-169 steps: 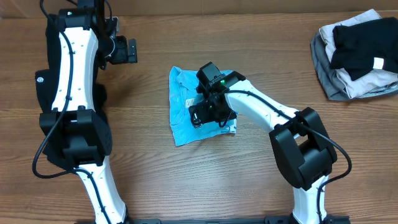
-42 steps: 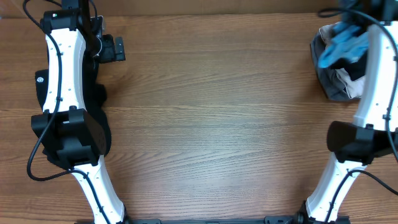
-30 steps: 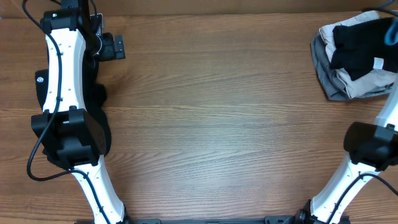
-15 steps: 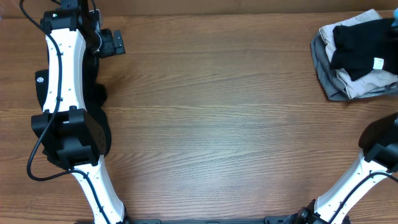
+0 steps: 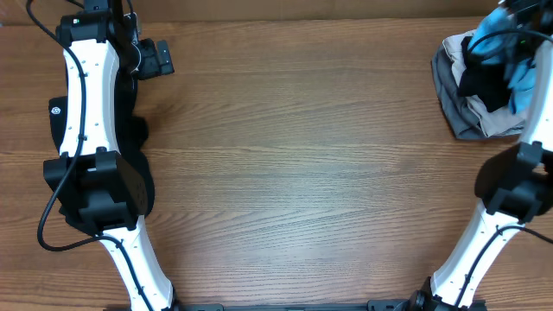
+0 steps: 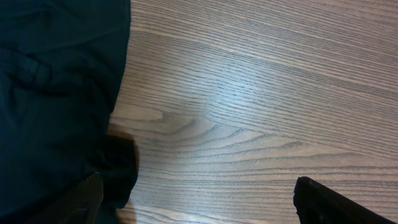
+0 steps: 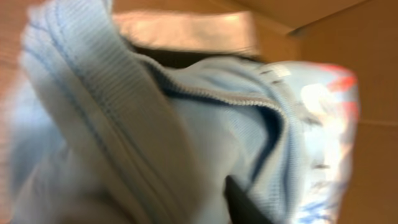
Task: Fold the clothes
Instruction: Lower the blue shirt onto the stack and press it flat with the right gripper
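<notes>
Overhead, light blue T-shirt [image 5: 511, 65]: bunched, hanging from the right end effector [image 5: 504, 26] over the clothes pile [image 5: 471, 112] at the table [image 5: 302, 173] far-right corner. Its long axis runs far-to-near.
Overhead, risk: letting go here likely lands it crumpled.
Left wrist, left end effector [image 6: 196, 202]: fingers spread, empty, beside the black garment [image 6: 56, 93].
Right wrist, T-shirt: pinched and blurred, print to the right.
</notes>
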You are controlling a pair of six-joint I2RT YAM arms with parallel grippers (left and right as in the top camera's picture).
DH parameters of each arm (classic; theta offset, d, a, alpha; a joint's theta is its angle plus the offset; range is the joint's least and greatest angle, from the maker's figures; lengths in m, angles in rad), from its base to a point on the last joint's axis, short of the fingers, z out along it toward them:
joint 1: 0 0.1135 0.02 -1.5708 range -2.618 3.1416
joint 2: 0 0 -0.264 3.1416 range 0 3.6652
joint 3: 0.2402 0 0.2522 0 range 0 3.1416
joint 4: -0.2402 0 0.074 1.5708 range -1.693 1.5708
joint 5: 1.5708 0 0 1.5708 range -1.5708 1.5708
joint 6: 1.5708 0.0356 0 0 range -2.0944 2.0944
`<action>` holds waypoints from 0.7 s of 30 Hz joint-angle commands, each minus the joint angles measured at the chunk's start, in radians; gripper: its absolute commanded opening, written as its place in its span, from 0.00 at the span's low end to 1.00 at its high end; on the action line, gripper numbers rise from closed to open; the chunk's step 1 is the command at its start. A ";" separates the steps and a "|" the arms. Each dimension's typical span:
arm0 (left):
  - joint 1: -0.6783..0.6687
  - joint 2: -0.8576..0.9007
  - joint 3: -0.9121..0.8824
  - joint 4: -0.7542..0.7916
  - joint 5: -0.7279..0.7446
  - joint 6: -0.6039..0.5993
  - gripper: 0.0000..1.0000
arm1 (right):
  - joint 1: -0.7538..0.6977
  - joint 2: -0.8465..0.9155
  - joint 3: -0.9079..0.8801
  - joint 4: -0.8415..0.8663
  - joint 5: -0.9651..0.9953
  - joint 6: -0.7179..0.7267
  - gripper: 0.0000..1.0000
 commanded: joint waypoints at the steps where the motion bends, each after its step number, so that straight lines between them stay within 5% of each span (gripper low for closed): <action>1: -0.002 -0.010 0.021 0.003 0.001 -0.013 1.00 | 0.009 0.045 0.016 -0.026 0.010 0.050 1.00; 9: -0.002 -0.010 0.021 0.000 0.001 -0.013 1.00 | 0.000 0.003 0.071 -0.029 -0.040 0.275 1.00; 21: -0.001 -0.010 0.021 0.000 0.000 -0.013 1.00 | 0.048 -0.248 0.143 -0.101 -0.394 0.459 1.00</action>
